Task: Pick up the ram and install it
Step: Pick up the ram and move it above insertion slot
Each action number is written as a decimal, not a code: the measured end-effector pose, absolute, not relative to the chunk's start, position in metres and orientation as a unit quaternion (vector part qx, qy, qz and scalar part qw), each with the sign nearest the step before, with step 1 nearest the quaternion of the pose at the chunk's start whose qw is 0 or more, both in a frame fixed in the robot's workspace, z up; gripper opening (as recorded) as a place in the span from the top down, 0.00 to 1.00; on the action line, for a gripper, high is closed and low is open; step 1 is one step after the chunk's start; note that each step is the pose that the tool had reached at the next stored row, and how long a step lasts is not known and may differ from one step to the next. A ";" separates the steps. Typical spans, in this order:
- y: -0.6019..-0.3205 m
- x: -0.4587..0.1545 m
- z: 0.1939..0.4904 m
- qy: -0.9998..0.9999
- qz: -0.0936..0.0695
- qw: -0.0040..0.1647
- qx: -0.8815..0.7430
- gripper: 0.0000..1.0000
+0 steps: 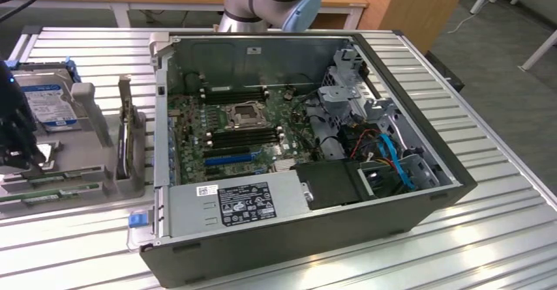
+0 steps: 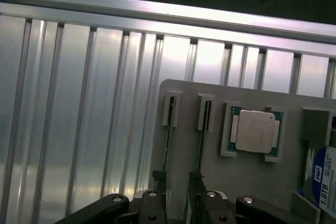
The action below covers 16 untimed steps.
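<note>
Two ram sticks stand on edge in slots of a grey fixture plate [image 2: 194, 166]. In the wrist view they appear as thin dark strips, one ram stick [image 2: 167, 145] beside the other [image 2: 202, 140]. My gripper [image 2: 177, 200] hangs above their near ends, open, with nothing between its fingers [image 2: 157, 195]. In the exterior view the dark gripper [image 1: 15, 143] is at the far left, over the green ram sticks [image 1: 51, 175] in the fixture. The open computer case [image 1: 418, 218] holds the motherboard with black memory slots [image 1: 245, 137] beside the processor socket [image 1: 244, 114].
A square silver processor [image 2: 253, 132] and a blue-labelled hard drive [image 2: 324, 177] sit on the same fixture. Upright grey brackets [image 1: 130, 146] stand on the fixture's side nearest the case. The power supply [image 1: 239, 202] and blue cables [image 1: 392, 156] fill the case's near side. The table is ribbed aluminium [image 1: 487, 238].
</note>
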<state>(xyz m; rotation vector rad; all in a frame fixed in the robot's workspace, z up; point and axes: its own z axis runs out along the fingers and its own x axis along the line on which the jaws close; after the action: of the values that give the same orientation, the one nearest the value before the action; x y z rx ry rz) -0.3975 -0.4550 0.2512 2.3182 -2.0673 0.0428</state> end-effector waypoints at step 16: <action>-0.469 -0.410 0.226 -0.667 0.016 0.021 0.745 0.68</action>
<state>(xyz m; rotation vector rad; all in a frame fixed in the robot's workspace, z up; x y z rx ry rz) -0.4099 -0.4693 0.2260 2.3089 -2.0676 0.0511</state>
